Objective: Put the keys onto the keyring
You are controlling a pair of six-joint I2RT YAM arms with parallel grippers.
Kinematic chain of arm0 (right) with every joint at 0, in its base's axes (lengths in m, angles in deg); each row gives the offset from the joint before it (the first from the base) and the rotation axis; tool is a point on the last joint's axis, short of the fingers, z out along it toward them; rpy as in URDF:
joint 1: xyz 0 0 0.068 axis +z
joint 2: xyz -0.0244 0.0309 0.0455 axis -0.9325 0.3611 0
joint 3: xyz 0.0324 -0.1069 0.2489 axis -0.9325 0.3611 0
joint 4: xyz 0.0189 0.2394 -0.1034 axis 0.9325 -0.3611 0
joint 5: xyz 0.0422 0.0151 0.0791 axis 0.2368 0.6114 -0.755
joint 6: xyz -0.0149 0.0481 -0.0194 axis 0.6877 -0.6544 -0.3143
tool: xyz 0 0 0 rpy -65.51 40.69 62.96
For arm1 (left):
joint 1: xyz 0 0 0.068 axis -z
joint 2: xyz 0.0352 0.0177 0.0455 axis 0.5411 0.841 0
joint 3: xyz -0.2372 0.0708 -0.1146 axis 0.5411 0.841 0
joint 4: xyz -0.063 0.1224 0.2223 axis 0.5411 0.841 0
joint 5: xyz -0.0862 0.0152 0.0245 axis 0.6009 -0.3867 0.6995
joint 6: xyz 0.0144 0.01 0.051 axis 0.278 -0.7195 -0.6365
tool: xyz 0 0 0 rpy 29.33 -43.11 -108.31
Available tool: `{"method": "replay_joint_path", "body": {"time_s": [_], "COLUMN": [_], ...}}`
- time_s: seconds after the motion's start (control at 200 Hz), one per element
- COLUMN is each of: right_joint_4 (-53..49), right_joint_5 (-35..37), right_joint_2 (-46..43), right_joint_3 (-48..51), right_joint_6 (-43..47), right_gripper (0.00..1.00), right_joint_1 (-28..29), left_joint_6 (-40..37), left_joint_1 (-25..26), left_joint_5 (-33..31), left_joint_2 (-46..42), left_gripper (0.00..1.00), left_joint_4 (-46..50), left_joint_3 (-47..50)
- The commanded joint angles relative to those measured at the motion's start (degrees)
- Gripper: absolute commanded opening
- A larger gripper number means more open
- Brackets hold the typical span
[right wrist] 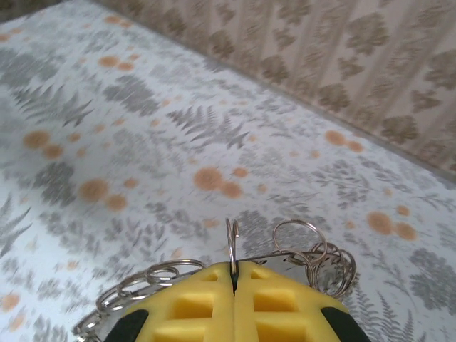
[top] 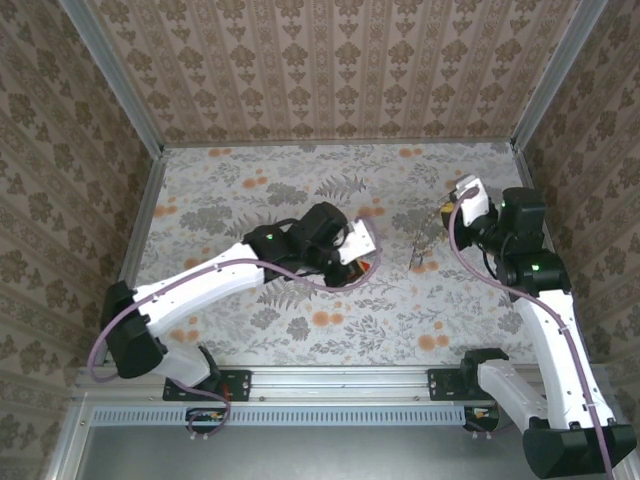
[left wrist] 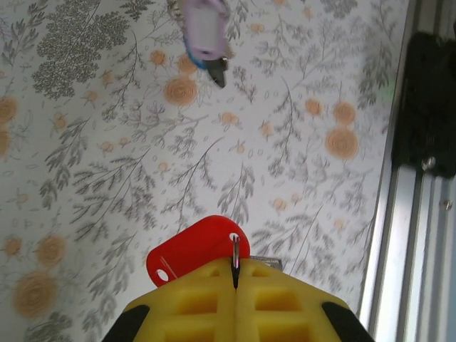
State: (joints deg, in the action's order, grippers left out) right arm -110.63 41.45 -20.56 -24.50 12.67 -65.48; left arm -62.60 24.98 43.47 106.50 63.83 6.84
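Note:
My left gripper (left wrist: 235, 274) is shut on a small metal ring that passes through the hole of a red key (left wrist: 196, 249). A bit of the key's metal blade (left wrist: 267, 262) shows just right of the fingers. In the top view this gripper (top: 368, 258) sits mid-table with the red key (top: 373, 263) at its tip. My right gripper (right wrist: 234, 274) is shut on one small split ring of the keyring (right wrist: 299, 246), a thin wire loop strung with several small rings. Seen from above, the keyring (top: 420, 250) hangs below the right gripper (top: 445, 212).
Ahead of the left gripper, a pale purple and blue tag with a grey metal tip (left wrist: 205, 35) hangs over the floral table (top: 250, 190). The aluminium rail (left wrist: 399, 235) runs along the near edge. Patterned walls (top: 330, 70) enclose the table.

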Motion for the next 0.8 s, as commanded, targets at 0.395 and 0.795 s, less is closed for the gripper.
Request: {"method": "replay_joint_path", "body": {"time_s": [0.395, 0.795], "right_joint_4": [-4.29, 6.00], "right_joint_5": [-24.00, -14.73], "right_joint_2": [-3.84, -2.73], "right_joint_3": [8.98, 14.12], "right_joint_6": [23.18, 23.39], "right_gripper": [0.00, 0.00], "right_joint_1": [14.12, 26.38], "left_joint_6": [-45.64, -50.54], "left_joint_1": [-4.14, -7.71], "left_joint_5": [-11.12, -2.43], "left_joint_2": [-4.45, -15.23], "left_gripper": [0.00, 0.00], "left_joint_4": [25.77, 13.86], "left_joint_3": [-4.30, -0.05]}}
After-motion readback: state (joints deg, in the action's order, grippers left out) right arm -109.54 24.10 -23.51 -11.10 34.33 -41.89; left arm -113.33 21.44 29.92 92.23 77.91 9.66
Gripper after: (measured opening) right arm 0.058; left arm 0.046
